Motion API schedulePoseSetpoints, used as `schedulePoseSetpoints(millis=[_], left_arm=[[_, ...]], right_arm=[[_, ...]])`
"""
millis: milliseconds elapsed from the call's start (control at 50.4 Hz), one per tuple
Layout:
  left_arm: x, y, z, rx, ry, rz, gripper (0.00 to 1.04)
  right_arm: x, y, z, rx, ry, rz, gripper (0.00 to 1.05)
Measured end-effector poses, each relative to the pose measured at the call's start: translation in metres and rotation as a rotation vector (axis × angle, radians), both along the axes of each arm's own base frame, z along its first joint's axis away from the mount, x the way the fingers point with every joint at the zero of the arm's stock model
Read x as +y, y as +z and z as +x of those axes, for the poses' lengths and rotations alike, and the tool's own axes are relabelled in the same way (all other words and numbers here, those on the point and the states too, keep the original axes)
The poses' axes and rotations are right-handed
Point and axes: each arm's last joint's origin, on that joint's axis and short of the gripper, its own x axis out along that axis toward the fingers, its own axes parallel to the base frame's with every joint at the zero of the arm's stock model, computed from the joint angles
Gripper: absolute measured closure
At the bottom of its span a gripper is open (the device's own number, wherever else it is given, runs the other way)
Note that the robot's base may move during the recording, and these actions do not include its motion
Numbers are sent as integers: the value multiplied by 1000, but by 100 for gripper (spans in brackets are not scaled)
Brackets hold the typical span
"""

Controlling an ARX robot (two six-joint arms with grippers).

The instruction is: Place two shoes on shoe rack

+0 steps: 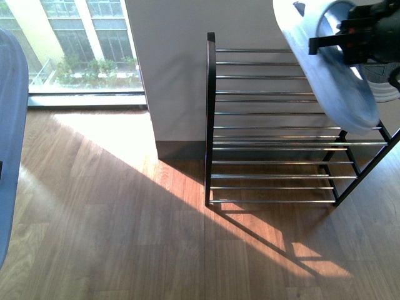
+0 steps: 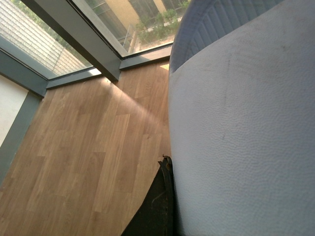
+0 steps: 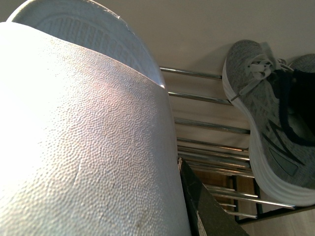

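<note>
The right fingers (image 1: 325, 42) pinch the right-hand slide (image 1: 340, 94) by its strap, in the upper right of the front view. It hangs tilted, footbed towards me, over the top tier of the shoe rack (image 1: 210, 112) and not touching the bars. The left-hand slide (image 1: 7, 156) fills the far left edge of that view, held clear of the floor (image 1: 112, 219) and well away from the rack. In the left wrist view only one of the left fingers (image 2: 165, 196) shows, a dark edge pressed against it, so I take it as gripped.

The step in hand looks like setting the right-hand slide down on the top tier. A grey sneaker (image 3: 268, 128) already sits there, seen in the right wrist view just beside where the slide is heading.

To do it well, I would level the slide first so that its sole comes down flat across several bars; a tilted toe could slip between the thin chrome rods. Keep it towards the free side of the tier, apart from the sneaker, so that nothing is knocked off. Lower it until the sole rests, and only then spread the fingers and lift straight up. The smooth plastic may slide on chrome, so no dropping it.
</note>
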Motion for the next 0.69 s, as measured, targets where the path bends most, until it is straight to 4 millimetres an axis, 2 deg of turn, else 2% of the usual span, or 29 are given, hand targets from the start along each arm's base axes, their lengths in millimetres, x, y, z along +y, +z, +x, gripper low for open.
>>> schedulePoseSetpoints(millis=[139, 278, 516, 695], left_arm=[[0, 0, 0, 0, 0, 0, 103], [0, 0, 0, 0, 0, 0, 103], [0, 0, 0, 0, 0, 0, 103], [0, 0, 0, 0, 0, 0, 103]], right_arm=[[14, -10, 46, 28, -15, -78, 103], [26, -25, 101, 36, -51, -201, 103], [27, -52, 149, 66, -97, -363, 103], [15, -78, 185, 113, -186, -462, 103]])
